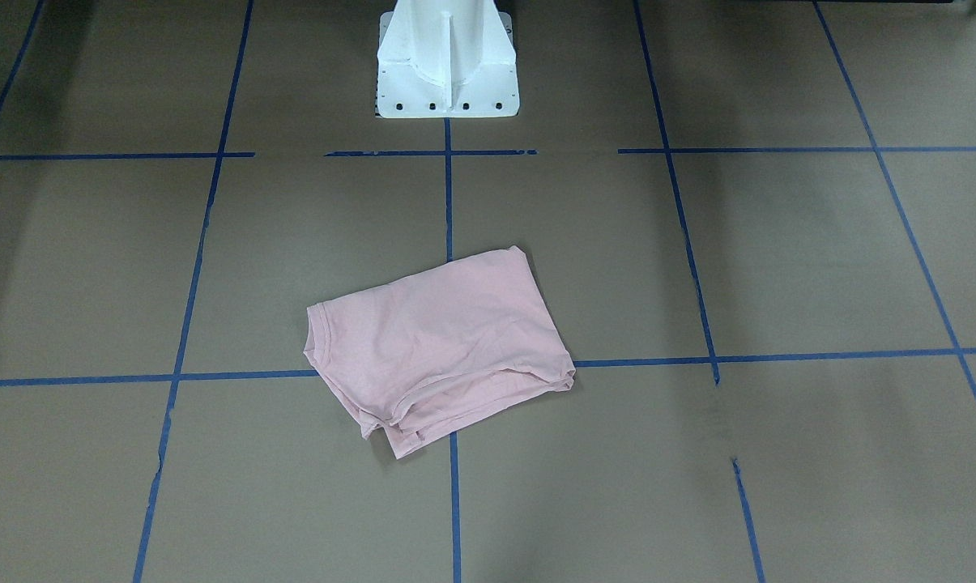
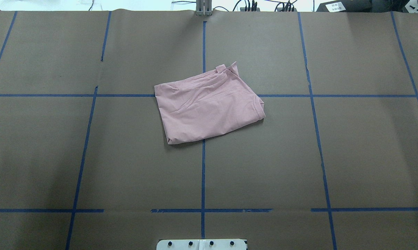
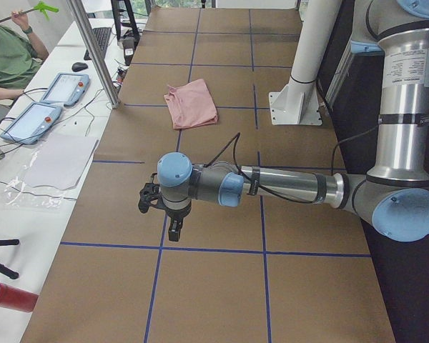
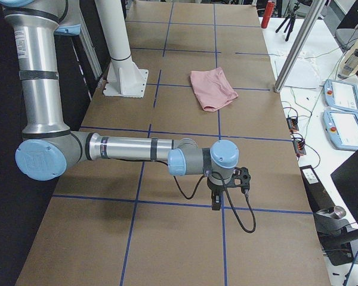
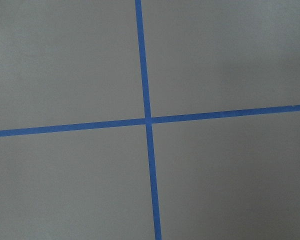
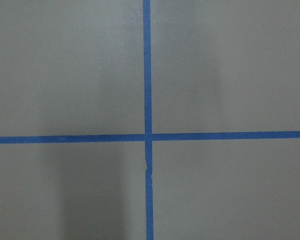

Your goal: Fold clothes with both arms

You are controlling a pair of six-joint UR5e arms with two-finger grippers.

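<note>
The clothes are one pale pink T-shirt (image 1: 439, 340), lying folded into a rough rectangle near the middle of the brown table (image 2: 209, 104). No print shows on it. It appears small and far off in both side views (image 3: 191, 103) (image 4: 212, 88). My left gripper (image 3: 173, 230) hangs over bare table at the left end, far from the shirt. My right gripper (image 4: 216, 202) hangs likewise at the right end. I cannot tell whether either one is open or shut. Both wrist views show only brown paper and blue tape crosses.
The white pedestal base (image 1: 447, 73) stands at the robot side of the table. Blue tape lines (image 2: 203, 166) grid the surface. Beside the table are a metal post (image 3: 93, 50), teach pendants (image 3: 32, 118) (image 4: 346, 128) and a seated person's green sleeve (image 3: 7, 57).
</note>
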